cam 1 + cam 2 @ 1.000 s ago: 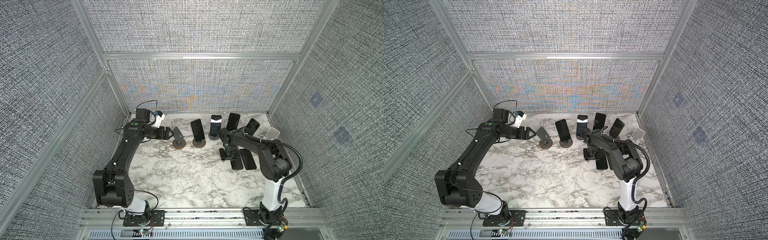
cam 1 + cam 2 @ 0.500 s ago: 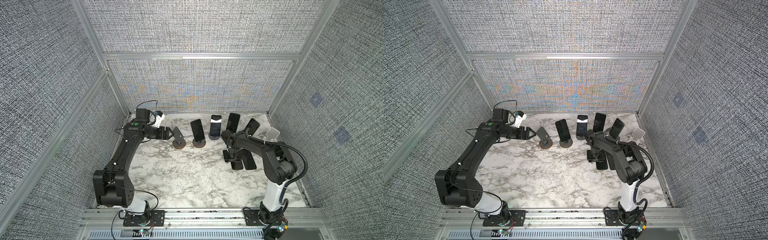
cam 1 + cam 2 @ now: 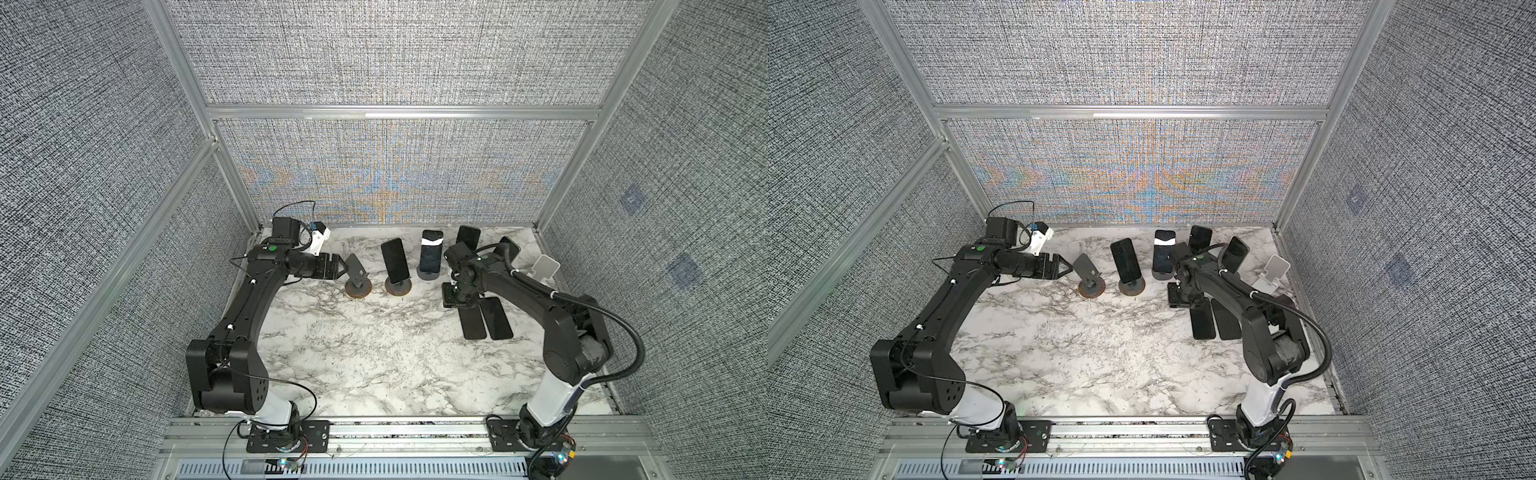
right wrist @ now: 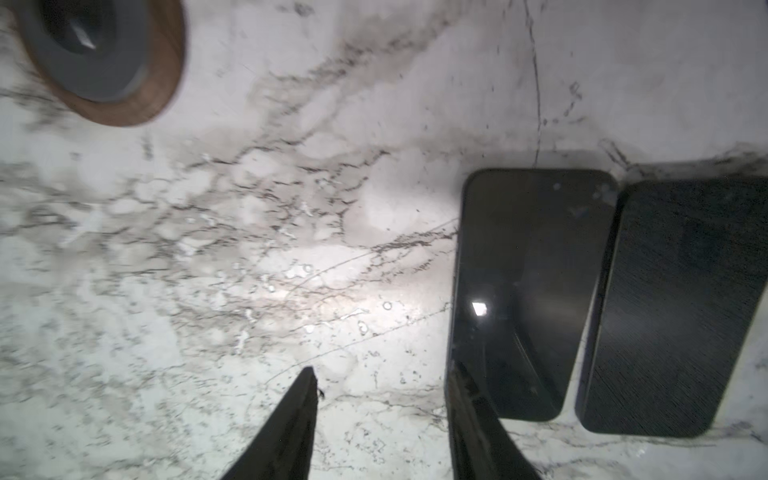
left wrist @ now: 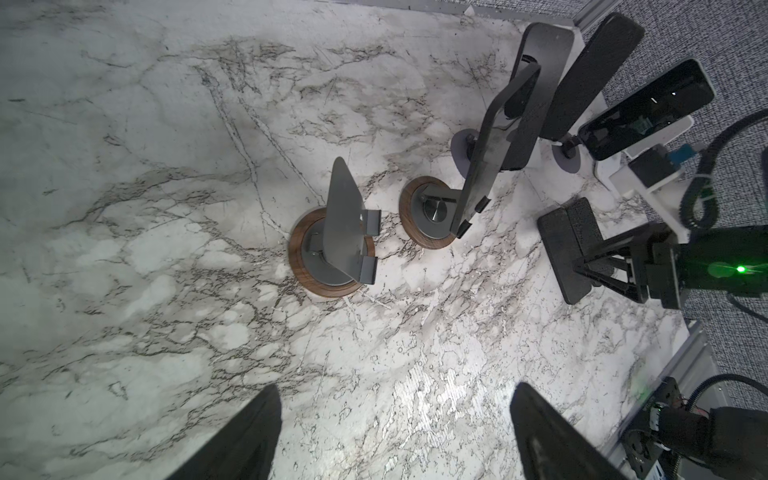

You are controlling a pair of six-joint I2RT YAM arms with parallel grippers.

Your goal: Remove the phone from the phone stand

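Left wrist view is showing it best: the phone (image 5: pixel 492 149) is leaning upright in its wood-ringed stand (image 5: pixel 428 218), right next to an empty stand (image 5: pixel 343 224) of the same kind. More phones are sitting in holders behind it, and two flat phones (image 3: pixel 471 322) are lying side by side on the marble table (image 3: pixel 374 353) off to the right.

The left gripper (image 3: pixel 343 271) is hanging just beside the empty stand, fingers spread wide and gripping nothing. The right gripper (image 4: pixel 382 370) is hovering low by the flat pair. Its fingers are parted with only marble between them, and one fingertip (image 4: pixel 465 390) is overlapping the nearer phone's edge.

Here's what's bugging me. The empty stand is sitting between the left gripper and the phone, so I'm guessing a straight reach is going to clip it and knock it into its neighbour. The stand's little lip hooks are also cradling the phone's bottom edge, so pulling sideways instead of up is probably tipping the whole stand. And if the right arm is coming back down carelessly, that fingertip could be bumping a flat phone.
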